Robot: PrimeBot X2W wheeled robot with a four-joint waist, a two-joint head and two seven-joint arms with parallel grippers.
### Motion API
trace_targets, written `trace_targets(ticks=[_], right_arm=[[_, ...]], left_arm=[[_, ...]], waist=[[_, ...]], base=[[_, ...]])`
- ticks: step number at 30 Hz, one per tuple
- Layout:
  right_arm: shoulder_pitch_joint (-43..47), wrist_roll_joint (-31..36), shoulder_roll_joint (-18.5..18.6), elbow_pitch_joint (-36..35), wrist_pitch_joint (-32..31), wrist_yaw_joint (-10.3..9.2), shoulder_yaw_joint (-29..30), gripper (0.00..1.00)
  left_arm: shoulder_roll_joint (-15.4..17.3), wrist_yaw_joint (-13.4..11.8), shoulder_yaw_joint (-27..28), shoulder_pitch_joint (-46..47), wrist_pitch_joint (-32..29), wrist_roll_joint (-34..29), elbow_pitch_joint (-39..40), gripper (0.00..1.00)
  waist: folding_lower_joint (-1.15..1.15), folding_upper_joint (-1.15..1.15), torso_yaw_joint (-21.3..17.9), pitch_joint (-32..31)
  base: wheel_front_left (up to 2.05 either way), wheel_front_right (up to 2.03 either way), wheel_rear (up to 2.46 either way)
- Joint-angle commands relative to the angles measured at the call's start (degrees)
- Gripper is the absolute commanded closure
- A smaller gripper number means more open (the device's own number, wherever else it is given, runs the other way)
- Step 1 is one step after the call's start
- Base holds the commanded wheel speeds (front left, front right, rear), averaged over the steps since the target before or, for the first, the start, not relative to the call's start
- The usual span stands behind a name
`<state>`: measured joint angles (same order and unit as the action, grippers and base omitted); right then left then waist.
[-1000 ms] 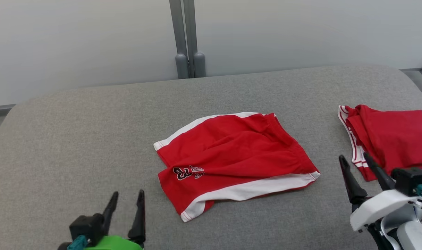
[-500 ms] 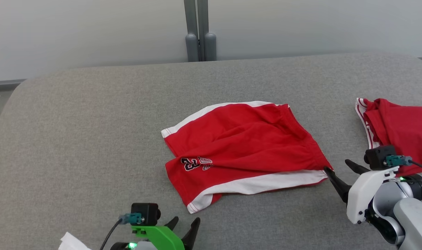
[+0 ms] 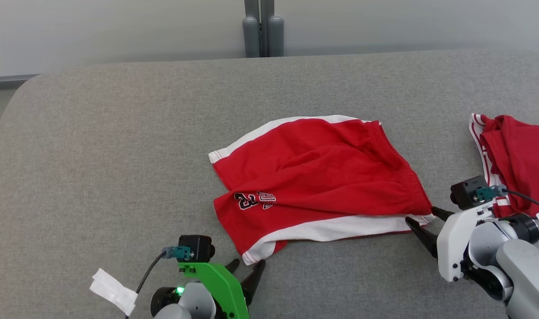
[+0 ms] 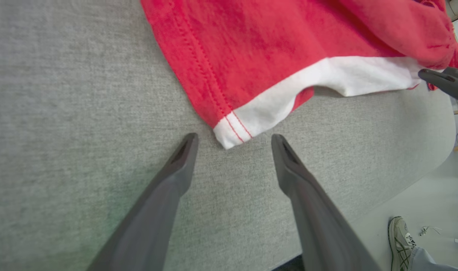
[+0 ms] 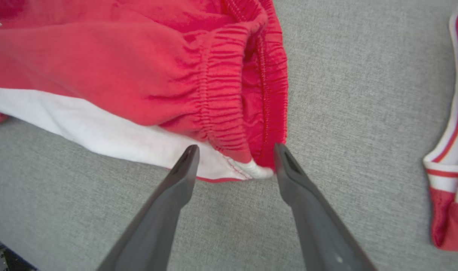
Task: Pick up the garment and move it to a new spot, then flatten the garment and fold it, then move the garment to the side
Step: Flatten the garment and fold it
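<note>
Bright, even, diffuse light covers the grey fabric-covered table. The crumpled red shorts with white trim cast only a thin soft shadow along their near edge. The head view is sharp; both wrist views bow toward the edges, and a faint green tint stains the fabric in the left one.

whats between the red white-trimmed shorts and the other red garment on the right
Bare grey fabric tabletop, seen in the head and right wrist views; the open right tool sits at its near end.
</note>
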<state>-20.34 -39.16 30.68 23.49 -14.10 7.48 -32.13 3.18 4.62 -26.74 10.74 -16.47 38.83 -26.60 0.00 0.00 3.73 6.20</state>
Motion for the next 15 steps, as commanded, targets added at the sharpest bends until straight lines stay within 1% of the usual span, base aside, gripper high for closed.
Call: trace_targets(ticks=[1, 5, 7, 8, 9, 10, 13, 15], right_arm=[[-0.8, -0.7, 0.5, 0.0, -0.3, 0.02, -0.7, 0.0], [-1.8, -1.8, 1.3, -0.4, -0.6, 0.02, -2.6, 0.0], [-2.3, -2.2, 1.8, -0.7, -0.1, 0.02, -3.5, 0.53], [-2.6, -2.5, 2.0, -0.7, 0.1, 0.02, -3.9, 0.76], [-2.7, -2.8, 2.1, -0.8, 0.4, 0.02, -4.3, 0.98], [-2.7, -3.2, 2.2, -1.0, 0.9, 0.02, -4.7, 1.0], [-2.5, -4.4, 2.7, -1.1, 2.3, 0.02, -5.7, 1.0], [-2.0, -5.2, 3.0, -1.4, 3.5, 0.02, -5.9, 1.0]], left_arm=[[0.0, 0.3, -0.4, 1.0, 0.2, 0.7, -1.1, 0.0], [-0.2, 1.0, -1.4, 2.2, 0.5, 2.5, -3.0, 0.0], [-0.2, 1.3, -2.0, 2.8, 0.9, 2.9, -3.5, 0.53], [-0.2, 1.4, -2.3, 3.1, 1.3, 3.2, -3.8, 0.79], [-0.2, 1.5, -2.4, 3.3, 1.7, 3.4, -3.9, 0.79], [-0.2, 1.6, -2.5, 3.5, 2.0, 3.8, -4.1, 1.0], [0.0, 1.9, -2.7, 3.3, 3.2, 3.8, -3.9, 1.0], [0.7, 1.7, -2.6, 2.3, 3.9, 3.5, -3.4, 1.0]], waist=[[0.0, 0.0, -0.2, 0.1], [0.0, 0.0, -0.6, 0.2], [0.0, 0.0, -0.8, 0.2], [0.0, 0.0, -0.9, 0.2], [0.0, 0.0, -1.0, 0.1], [0.0, 0.0, -1.0, -0.1], [0.0, 0.0, -1.0, -1.0], [0.0, 0.0, -1.0, -2.0]], base=[[0.0, 0.0, 0.0], [0.0, 0.0, 0.0], [0.0, 0.0, 0.0], [0.0, 0.0, 0.0], [0.0, 0.0, 0.0], [0.0, 0.0, 0.0], [0.0, 0.0, 0.0], [0.0, 0.0, 0.0]])
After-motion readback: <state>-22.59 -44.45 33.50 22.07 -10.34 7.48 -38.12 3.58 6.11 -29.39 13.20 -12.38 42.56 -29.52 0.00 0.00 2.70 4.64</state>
